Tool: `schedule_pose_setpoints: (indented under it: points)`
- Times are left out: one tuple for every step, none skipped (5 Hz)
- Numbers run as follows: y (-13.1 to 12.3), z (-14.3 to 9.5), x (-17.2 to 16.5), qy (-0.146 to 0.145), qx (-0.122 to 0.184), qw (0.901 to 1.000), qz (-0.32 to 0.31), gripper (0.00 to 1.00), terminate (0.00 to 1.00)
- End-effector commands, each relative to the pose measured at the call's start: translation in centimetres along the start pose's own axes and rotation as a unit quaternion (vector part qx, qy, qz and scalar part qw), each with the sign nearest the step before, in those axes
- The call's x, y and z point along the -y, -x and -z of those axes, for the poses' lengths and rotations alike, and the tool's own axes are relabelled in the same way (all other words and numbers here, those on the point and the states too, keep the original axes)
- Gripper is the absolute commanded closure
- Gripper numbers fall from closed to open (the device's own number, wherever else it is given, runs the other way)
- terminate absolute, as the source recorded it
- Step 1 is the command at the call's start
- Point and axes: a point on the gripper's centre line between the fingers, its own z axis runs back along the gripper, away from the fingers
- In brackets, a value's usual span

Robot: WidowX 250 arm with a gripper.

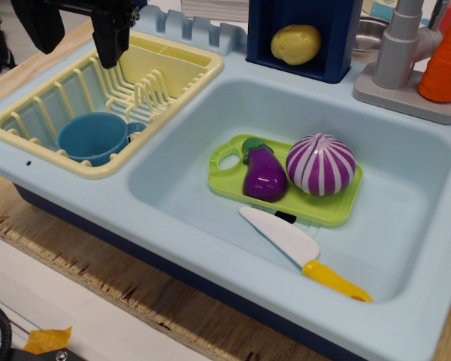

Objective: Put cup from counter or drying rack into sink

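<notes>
The teal-blue cup [92, 138] sits upright in the near end of the pale yellow drying rack [173, 71], its handle pointing right toward the sink. The rack rests on the light-blue counter [75, 192] left of the sink [406, 188]. My black gripper [75, 37] hangs above the far left part of the rack, above and behind the cup and apart from it. Its two fingers [111, 41] stand spread wide and hold nothing.
Inside the sink lie a green tray [338, 210] with a purple eggplant [264, 177] and a purple-striped onion [321, 164], and a white knife with a yellow handle [297, 248]. A grey faucet [402, 53], an orange carrot [445, 64] and a potato [295, 43] in a blue box stand behind.
</notes>
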Motion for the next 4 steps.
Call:
schedule_pose_setpoints:
  points:
    - [0.0,0.0,0.0,0.0,0.0,1.0,0.0,0.0,0.0]
    - [0.11,-0.27,-0.07,0.007,0.022,0.9951,0.097,0.0,0.0]
    - [0.45,-0.33,0.02,0.015,0.046,0.9804,0.191,0.0,0.0]
    - [0.86,0.08,-0.24,0.032,0.027,0.9633,0.265,0.0,0.0]
